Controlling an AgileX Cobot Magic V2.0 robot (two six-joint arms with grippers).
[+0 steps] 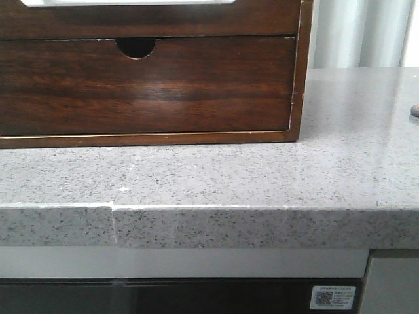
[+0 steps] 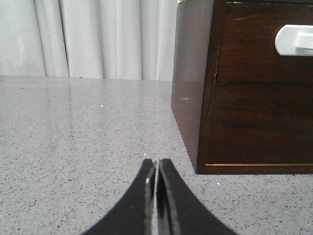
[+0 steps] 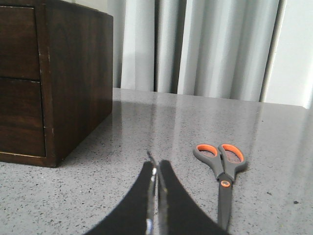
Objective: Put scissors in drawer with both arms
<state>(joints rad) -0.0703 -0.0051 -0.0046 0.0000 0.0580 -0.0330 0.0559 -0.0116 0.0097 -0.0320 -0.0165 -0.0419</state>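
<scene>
The scissors (image 3: 222,169), grey with orange-lined handles, lie flat on the speckled grey counter beside the dark wooden cabinet, blades pointing toward the camera. My right gripper (image 3: 157,166) is shut and empty, low over the counter, a short way from the scissors on the cabinet side. The drawer (image 2: 254,54) is the upper one, with a white handle on its front. It sits flush with the cabinet front (image 1: 163,23). My left gripper (image 2: 156,164) is shut and empty, just off the cabinet's other front corner. Neither gripper shows in the front view.
Below it is a second drawer (image 1: 144,85) with a small semicircular notch (image 1: 136,47). The cabinet (image 3: 78,83) stands on the counter (image 1: 262,176), set back from its front edge. A small dark thing (image 1: 414,111) pokes in at the right edge. White curtains hang behind.
</scene>
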